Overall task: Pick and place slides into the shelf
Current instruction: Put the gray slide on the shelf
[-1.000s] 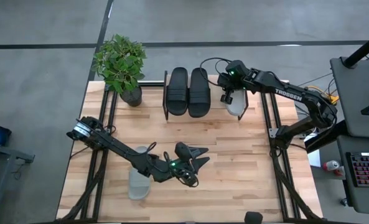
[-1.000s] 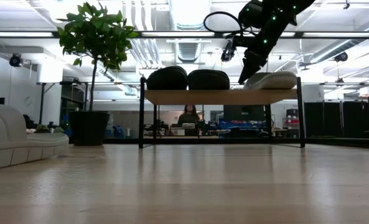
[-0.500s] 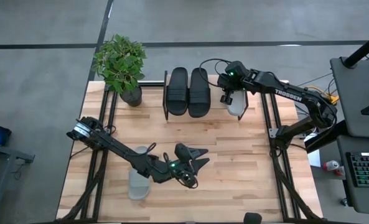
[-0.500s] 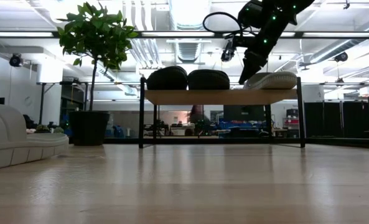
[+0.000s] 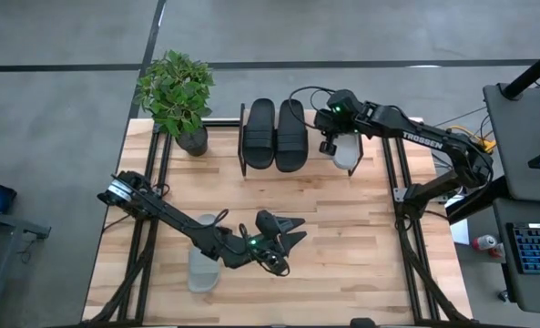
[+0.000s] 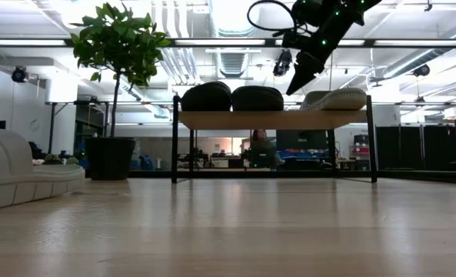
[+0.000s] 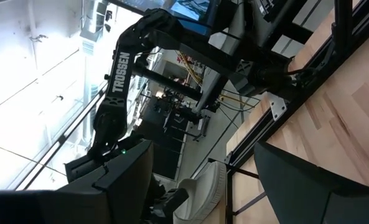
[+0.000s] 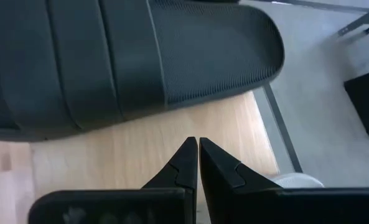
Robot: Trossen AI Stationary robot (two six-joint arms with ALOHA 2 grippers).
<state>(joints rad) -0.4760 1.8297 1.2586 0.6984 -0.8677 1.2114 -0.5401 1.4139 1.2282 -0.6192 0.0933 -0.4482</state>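
Three of four slides on the shelf (image 5: pixel 310 171) so far: black pair (image 5: pixel 275 134) side by side at its plant-side half, one pale grey-white slide (image 5: pixel 346 153) at the opposite end. Fourth pale slide (image 5: pixel 202 258) still down on the bench (image 5: pixel 351 246), well away from the shelf toward the near edge. Right claw (image 5: pixel 328 146) fully closed and empty, raised above the shelf between the black pair and the pale slide, touching neither. Left claw (image 5: pixel 292 233) spread wide, holding nothing, high above the bench and well to the right of the remaining slide. Roughly three quarters done by this reckoning; one pick and one placement left, likely into the gap on the shelf.
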